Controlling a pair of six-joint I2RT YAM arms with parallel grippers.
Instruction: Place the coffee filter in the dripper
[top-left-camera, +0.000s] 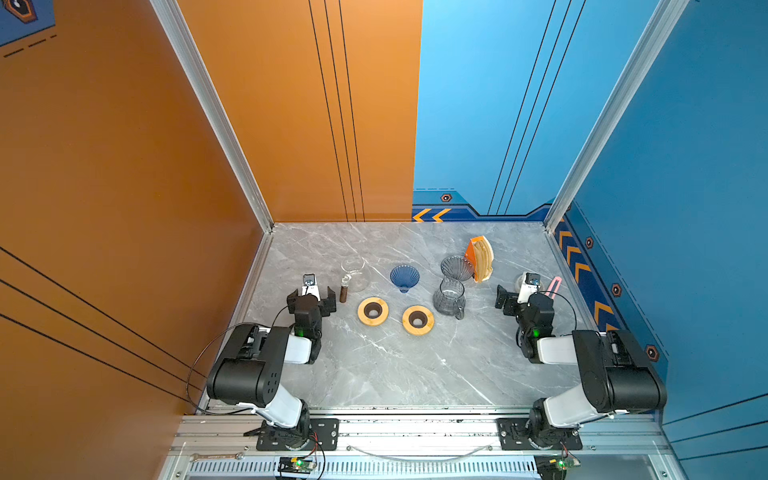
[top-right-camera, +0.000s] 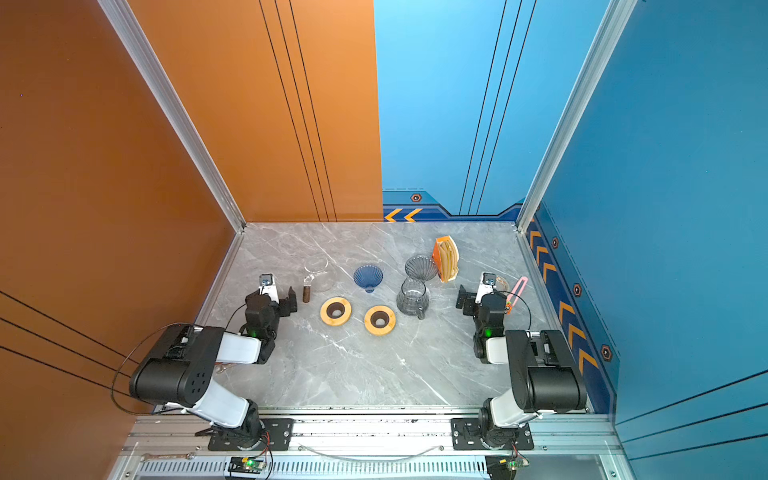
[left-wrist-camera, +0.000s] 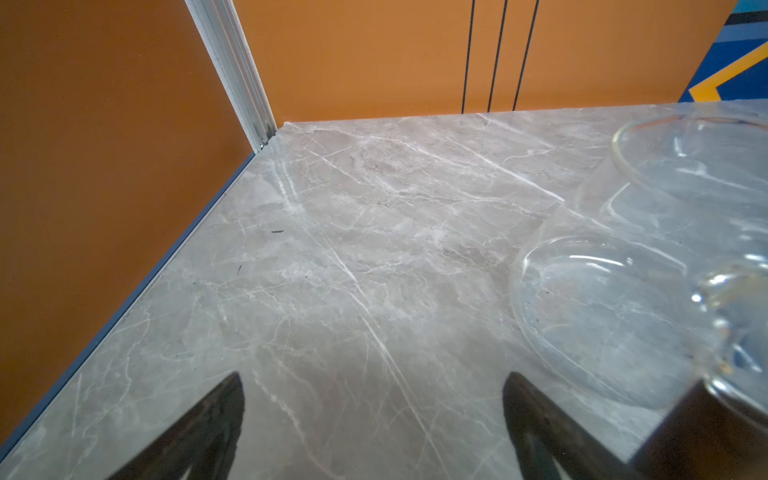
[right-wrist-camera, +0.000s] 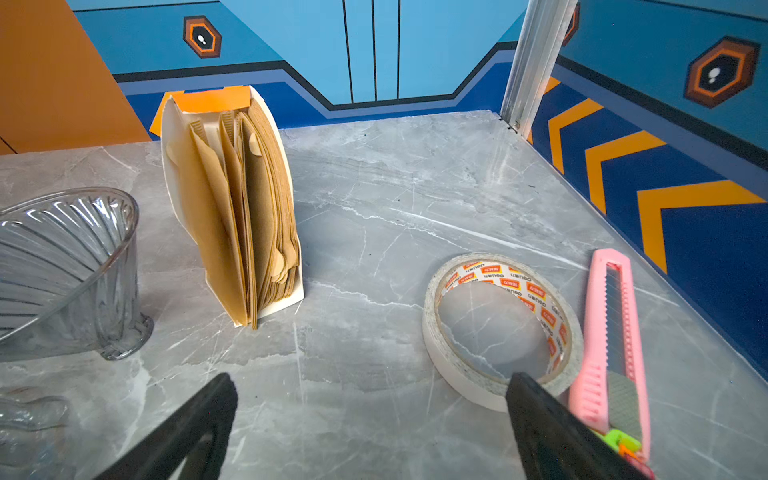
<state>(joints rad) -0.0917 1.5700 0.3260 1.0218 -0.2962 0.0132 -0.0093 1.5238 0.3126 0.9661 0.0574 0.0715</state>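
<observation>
Coffee filters (right-wrist-camera: 232, 216) of brown paper stand packed upright in a white and orange holder (right-wrist-camera: 208, 99) at the back right of the marble table (top-left-camera: 374, 374); none lies in a dripper. Just beside the holder stands the grey ribbed glass dripper (right-wrist-camera: 62, 257), empty, with an empty grey glass carafe (top-left-camera: 449, 297) close by. The blue dripper (top-left-camera: 404, 277), also empty, is at mid-table, with two wooden rings (top-left-camera: 373, 311) (top-left-camera: 417, 319) nearer the arms. An empty clear glass carafe (top-left-camera: 355, 274) with a brown handle stands to the left.

The right gripper (right-wrist-camera: 372, 382) hovers with fingers spread wide and nothing between them, near a tape roll (right-wrist-camera: 461, 382) and a pink utility knife (right-wrist-camera: 592, 332). The left gripper (left-wrist-camera: 372, 386) is spread likewise, empty, beside the clear carafe.
</observation>
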